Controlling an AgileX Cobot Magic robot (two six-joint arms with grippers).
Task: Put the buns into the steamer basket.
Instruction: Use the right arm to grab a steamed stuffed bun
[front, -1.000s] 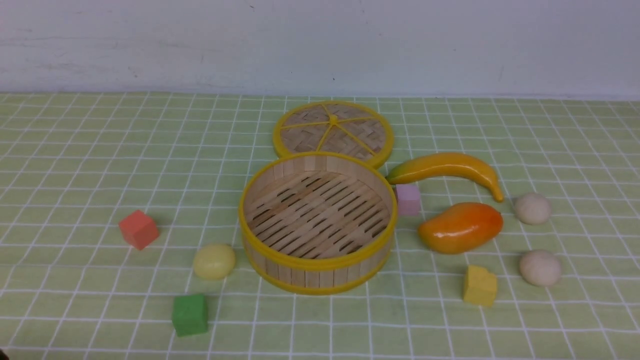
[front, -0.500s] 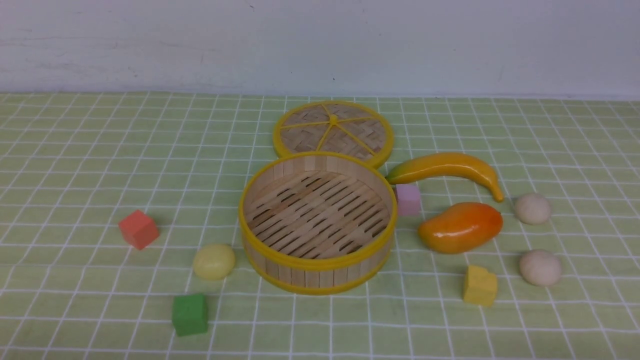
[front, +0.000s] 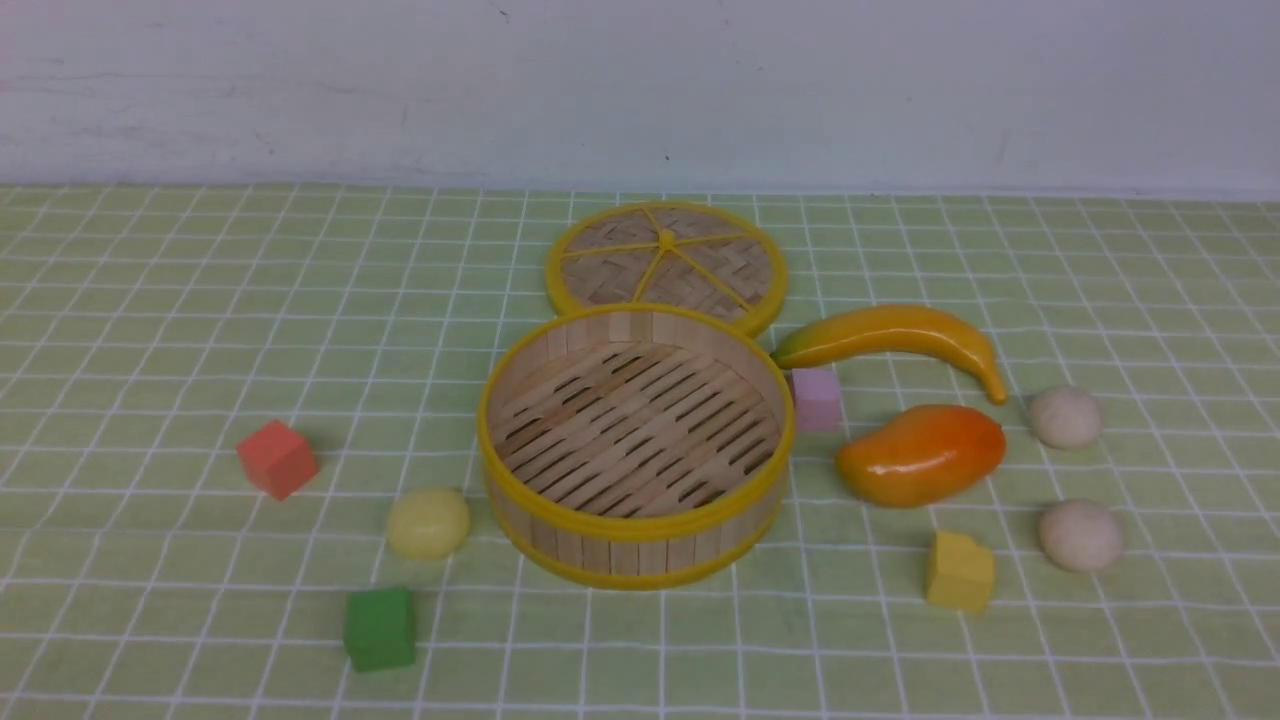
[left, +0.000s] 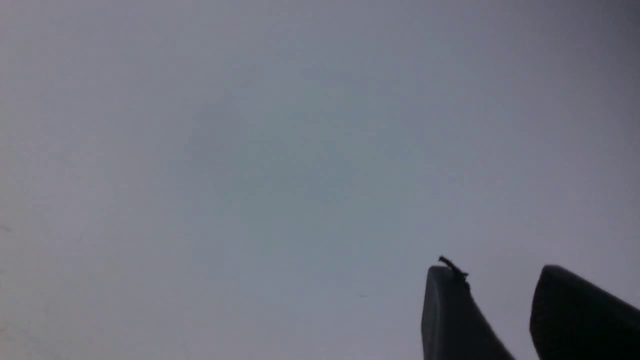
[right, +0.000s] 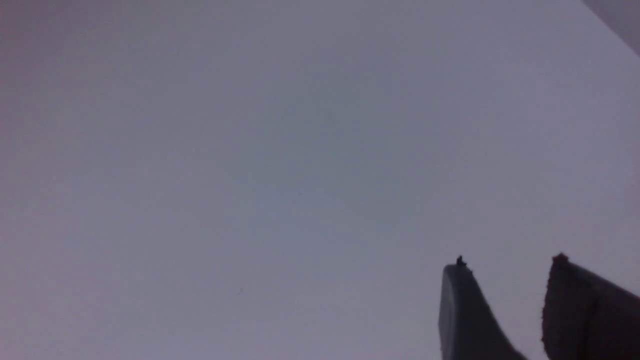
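Bamboo makes up the steamer basket: a round tub with an upright wall of wooden strips, yellow rims at top and bottom, and a bare slatted floor. It stands on the green checked cloth, about midway across. All three buns lie outside it on the cloth. The pale yellow bun, smooth and egg-shaped, sits just beside the basket's front left. The far off-white bun and the near off-white bun lie well to the right, beyond the mango. The left gripper and the right gripper show only in their wrist views, against a blank grey surface, probably the wall; each pair of jaws stands apart with nothing between them
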